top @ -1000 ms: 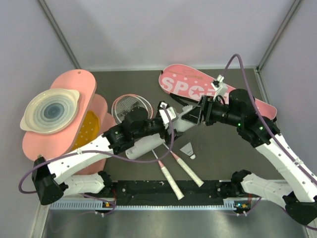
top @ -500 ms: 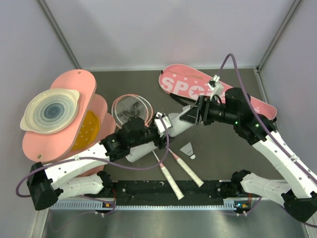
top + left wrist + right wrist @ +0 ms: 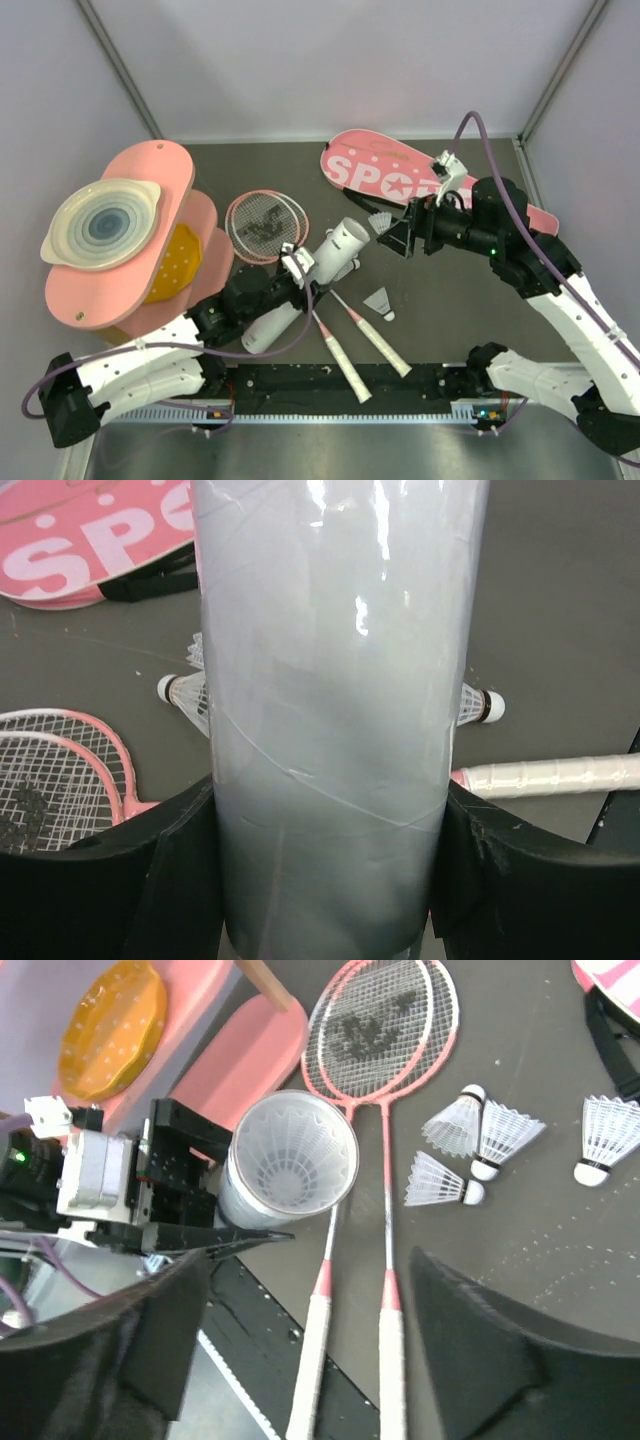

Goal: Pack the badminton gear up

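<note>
My left gripper (image 3: 303, 270) is shut on the long white tube (image 3: 318, 270), which slants up to the right; in the left wrist view the tube (image 3: 335, 670) fills the gap between both fingers (image 3: 175, 865). A shuttlecock sits inside its open mouth (image 3: 292, 1152). My right gripper (image 3: 398, 238) hangs open and empty just right of the mouth, above the racket handles (image 3: 320, 1340). Two pink rackets (image 3: 265, 222) lie crossed under the tube. Loose shuttlecocks (image 3: 480, 1132) lie on the table, one by the right gripper (image 3: 381, 222), one nearer (image 3: 380, 300). The pink SPORT bag (image 3: 385, 170) lies at the back.
Pink rounded boards (image 3: 160, 175) carrying a white ringed dish (image 3: 103, 222) and a yellow dish (image 3: 176, 262) stand at the left. A black rail (image 3: 340, 385) runs along the near edge. Grey walls close in the table.
My right gripper has opened and barely moved. My left arm has pulled the tube toward the near left.
</note>
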You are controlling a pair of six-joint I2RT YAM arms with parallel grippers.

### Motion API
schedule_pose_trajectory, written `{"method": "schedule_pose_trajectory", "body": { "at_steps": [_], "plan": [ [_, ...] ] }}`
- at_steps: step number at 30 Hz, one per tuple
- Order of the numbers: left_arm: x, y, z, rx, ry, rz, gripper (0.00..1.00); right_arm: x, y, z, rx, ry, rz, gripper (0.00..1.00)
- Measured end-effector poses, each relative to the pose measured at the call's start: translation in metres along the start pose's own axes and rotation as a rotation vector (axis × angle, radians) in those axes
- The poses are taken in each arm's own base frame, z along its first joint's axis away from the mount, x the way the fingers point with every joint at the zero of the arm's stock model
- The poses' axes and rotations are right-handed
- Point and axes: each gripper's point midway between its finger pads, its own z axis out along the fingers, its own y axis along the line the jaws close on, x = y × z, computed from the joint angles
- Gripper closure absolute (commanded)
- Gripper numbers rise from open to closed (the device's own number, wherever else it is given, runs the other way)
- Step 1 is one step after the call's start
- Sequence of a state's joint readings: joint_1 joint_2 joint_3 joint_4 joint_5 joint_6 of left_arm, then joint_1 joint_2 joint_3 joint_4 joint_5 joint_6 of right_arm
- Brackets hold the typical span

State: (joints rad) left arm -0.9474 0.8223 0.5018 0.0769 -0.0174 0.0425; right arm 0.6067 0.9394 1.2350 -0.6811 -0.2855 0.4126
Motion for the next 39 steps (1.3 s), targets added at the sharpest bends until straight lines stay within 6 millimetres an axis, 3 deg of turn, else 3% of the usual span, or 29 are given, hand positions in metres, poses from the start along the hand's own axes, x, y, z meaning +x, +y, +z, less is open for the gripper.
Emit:
{"method": "schedule_pose_trajectory", "body": {
  "at_steps": [3, 7, 12, 16, 28, 34, 39],
  "plan": [
    [-0.008, 0.001, -0.005, -0.006, -0.058, 0.000, 0.73, -0.008, 0.013, 0.002, -0.055, 0.009, -0.037, 0.41],
    [-0.017, 0.001, -0.007, -0.007, -0.108, 0.002, 0.74, -0.009, 0.032, 0.018, -0.137, 0.066, -0.071, 0.42],
    [-0.018, 0.001, -0.007, -0.004, -0.111, 0.006, 0.77, 0.007, 0.034, 0.039, -0.156, 0.148, -0.089, 0.44],
    [-0.019, 0.001, -0.007, -0.005, -0.113, 0.009, 0.79, 0.008, 0.038, 0.041, -0.164, 0.151, -0.123, 0.46],
    [-0.020, -0.001, -0.007, 0.010, -0.120, 0.019, 0.79, -0.002, 0.040, 0.040, -0.124, 0.114, -0.203, 0.35],
    [-0.019, -0.002, -0.006, 0.020, -0.116, 0.029, 0.79, -0.019, 0.058, 0.034, -0.170, 0.077, -0.216, 0.46],
    [-0.018, -0.002, -0.005, 0.020, -0.110, 0.030, 0.80, -0.008, 0.068, 0.048, -0.213, 0.130, -0.201, 0.57]
  ]
}}
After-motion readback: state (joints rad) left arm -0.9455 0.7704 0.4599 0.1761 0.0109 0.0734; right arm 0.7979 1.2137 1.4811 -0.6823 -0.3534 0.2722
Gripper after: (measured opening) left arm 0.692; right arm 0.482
